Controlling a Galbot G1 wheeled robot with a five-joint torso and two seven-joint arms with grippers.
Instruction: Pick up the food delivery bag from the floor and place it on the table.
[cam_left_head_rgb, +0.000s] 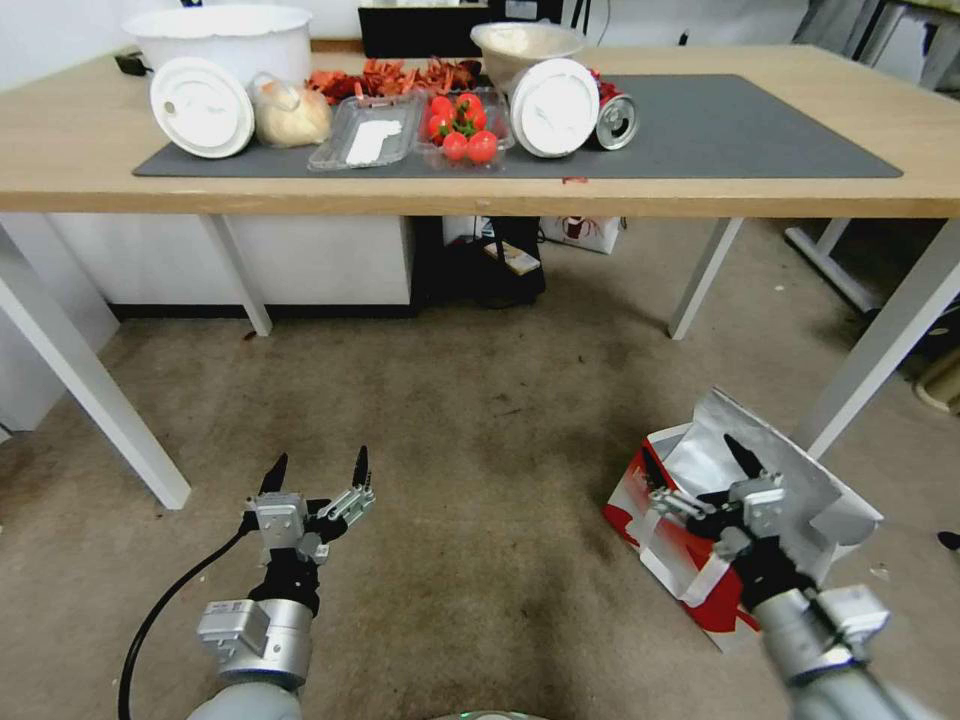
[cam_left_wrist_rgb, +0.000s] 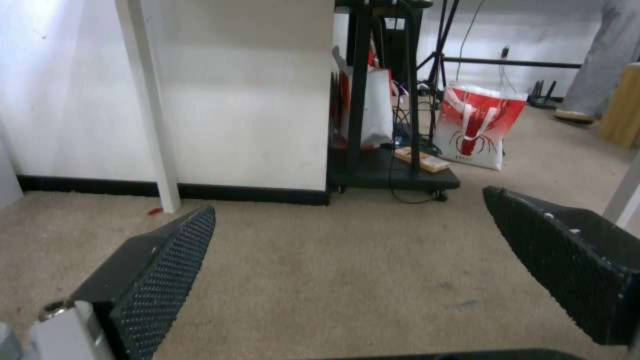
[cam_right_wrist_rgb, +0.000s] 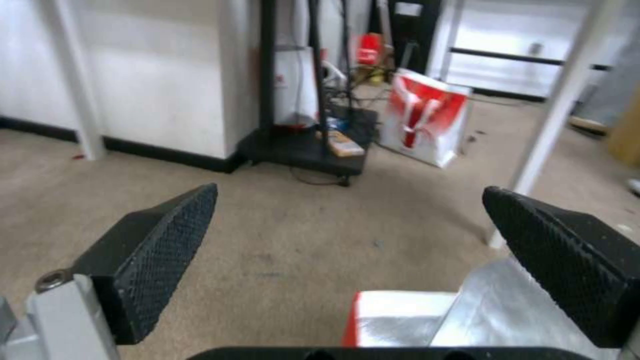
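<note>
Food delivery bag sits on the floor, near a white leg of the tabletop. Its silver top is open. The right hand hangs just above the bag with fingers apart. The left hand waits over bare floor, fingers apart too.

The head camera looks down over the table; both wrist cameras sit low, facing across the floor beneath it.
</note>
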